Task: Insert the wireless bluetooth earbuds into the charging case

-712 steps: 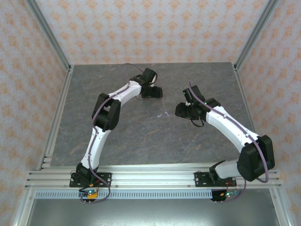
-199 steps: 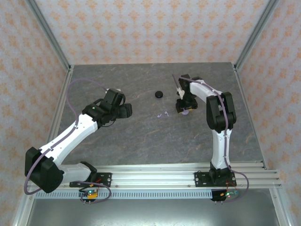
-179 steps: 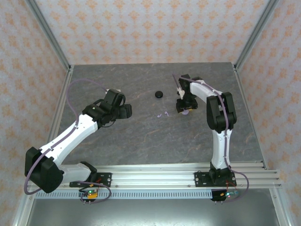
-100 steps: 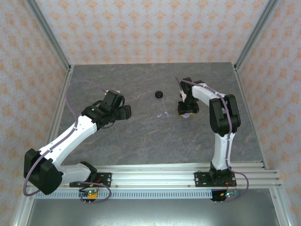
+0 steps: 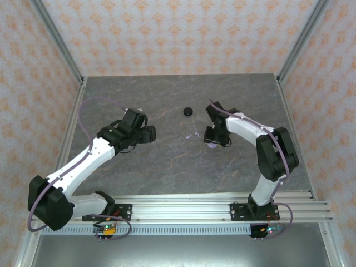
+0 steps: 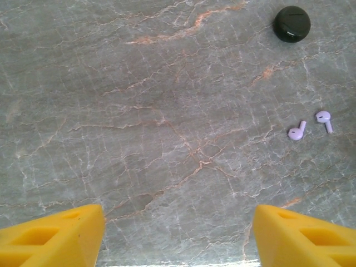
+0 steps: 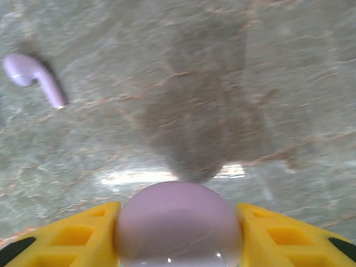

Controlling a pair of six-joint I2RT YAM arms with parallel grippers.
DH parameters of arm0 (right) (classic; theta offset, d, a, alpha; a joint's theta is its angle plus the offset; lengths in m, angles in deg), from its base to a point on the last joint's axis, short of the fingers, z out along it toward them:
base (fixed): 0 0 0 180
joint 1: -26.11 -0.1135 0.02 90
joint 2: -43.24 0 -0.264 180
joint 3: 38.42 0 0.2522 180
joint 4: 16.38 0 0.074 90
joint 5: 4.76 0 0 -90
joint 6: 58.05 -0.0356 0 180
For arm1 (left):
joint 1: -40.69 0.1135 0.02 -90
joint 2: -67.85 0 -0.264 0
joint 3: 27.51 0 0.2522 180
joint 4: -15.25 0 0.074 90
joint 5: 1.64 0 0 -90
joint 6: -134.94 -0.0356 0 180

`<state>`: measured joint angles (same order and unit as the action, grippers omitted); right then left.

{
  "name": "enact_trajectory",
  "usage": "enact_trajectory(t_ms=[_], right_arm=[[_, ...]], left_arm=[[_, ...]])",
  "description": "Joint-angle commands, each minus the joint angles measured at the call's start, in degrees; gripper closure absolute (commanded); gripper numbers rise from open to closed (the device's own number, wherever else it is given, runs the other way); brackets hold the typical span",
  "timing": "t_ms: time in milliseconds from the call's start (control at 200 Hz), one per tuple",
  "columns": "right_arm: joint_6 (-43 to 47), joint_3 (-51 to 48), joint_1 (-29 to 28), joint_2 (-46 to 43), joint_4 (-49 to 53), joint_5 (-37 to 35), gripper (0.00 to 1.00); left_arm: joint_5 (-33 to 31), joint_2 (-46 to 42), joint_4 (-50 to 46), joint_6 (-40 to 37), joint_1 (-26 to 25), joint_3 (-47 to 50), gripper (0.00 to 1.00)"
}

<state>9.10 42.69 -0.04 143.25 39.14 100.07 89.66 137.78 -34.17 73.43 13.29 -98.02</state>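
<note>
Two pale lavender earbuds (image 6: 296, 132) (image 6: 324, 119) lie loose on the grey table; from above they show as a small lavender pair (image 5: 193, 134). One of them (image 7: 33, 75) lies at the upper left of the right wrist view. My right gripper (image 5: 213, 142) is shut on a round lavender charging case (image 7: 179, 222), held just above the table to the right of the earbuds. A round black case (image 5: 188, 112) sits shut further back, also in the left wrist view (image 6: 292, 23). My left gripper (image 6: 175, 236) is open and empty, left of the earbuds. The black earbuds are out of view.
The table is grey marble-patterned stone (image 5: 167, 161) with metal frame rails along its sides and patterned walls behind. Both arms reach inward from the near edge, leaving the earbuds in the gap between the two grippers.
My right gripper has swung with the lavender case toward the near left, closer to the two earbuds. The left arm has barely moved since a second ago.
</note>
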Motion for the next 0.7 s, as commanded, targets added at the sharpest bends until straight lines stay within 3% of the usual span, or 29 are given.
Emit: enact_trajectory(t_ms=[0,285,696], right_arm=[[-9.00,-1.07,-3.17,-0.79,-3.67,-4.41,0.51],[-16.59,-0.36,-8.62,3.24,-6.84,-5.34,0.52],[-19.09,2.35,-12.34,8.72,-7.52,-4.29,0.50]], left_arm=[[0.71,0.72,1.41,0.78,-0.40,0.78,0.29],[1.09,1.28,2.17,1.36,-0.44,1.11,0.29],[1.51,1.26,2.57,1.74,-0.53,1.97,0.29]])
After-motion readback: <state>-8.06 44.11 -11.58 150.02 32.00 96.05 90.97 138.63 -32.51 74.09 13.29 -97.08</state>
